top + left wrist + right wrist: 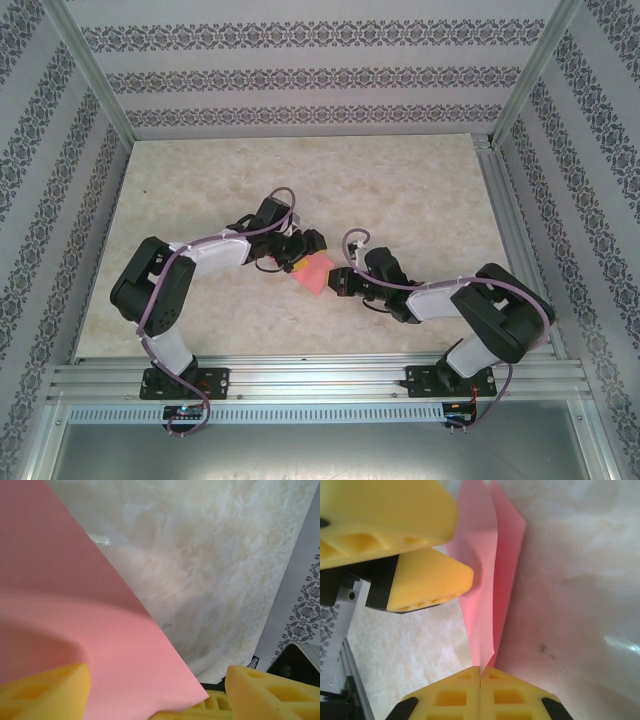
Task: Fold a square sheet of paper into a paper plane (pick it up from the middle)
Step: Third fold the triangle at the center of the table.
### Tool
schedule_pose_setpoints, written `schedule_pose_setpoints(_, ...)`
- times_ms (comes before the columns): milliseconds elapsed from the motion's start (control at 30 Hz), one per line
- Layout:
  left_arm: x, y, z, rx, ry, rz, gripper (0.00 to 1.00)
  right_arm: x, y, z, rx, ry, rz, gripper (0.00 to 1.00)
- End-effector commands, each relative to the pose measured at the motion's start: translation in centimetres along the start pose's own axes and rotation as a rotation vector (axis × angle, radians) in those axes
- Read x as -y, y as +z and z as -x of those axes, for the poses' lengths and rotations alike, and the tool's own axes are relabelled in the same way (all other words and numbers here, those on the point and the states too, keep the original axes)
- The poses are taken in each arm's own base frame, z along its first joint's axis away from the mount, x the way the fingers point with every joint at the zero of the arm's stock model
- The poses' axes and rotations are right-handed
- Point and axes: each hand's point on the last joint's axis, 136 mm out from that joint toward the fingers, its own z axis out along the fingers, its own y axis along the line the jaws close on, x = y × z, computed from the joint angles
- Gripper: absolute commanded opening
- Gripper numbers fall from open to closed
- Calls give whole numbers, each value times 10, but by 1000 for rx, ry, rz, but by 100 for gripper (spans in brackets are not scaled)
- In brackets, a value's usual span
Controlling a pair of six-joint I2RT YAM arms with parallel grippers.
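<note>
At the middle of the table [400,190], between both arms: square sheet of paper [316,272], doubled over. Pinched at one edge by the right gripper [480,672], fingers pressed together. Straddled loosely by the left gripper [157,680], fingers spread wide.

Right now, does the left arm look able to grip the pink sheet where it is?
Probably yes. The left gripper stands open and the square sheet of paper seems to run between its fingers, nothing blocking. The right gripper, shut on an edge of the sheet, sits clear of them.
</note>
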Motion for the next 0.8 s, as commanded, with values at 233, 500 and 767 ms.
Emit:
schedule_pose_setpoints(233,4,-18,7,84,-59,-27,81,16,-1,-3,-9,-380,-332,2)
schedule_pose_setpoints(500,2,-6,0,30,-119,-70,81,-4,-4,1,43,-660,-418,3)
schedule_pose_setpoints(767,6,-1,-5,-4,-100,-94,76,-2,-2,-4,16,-740,-461,4)
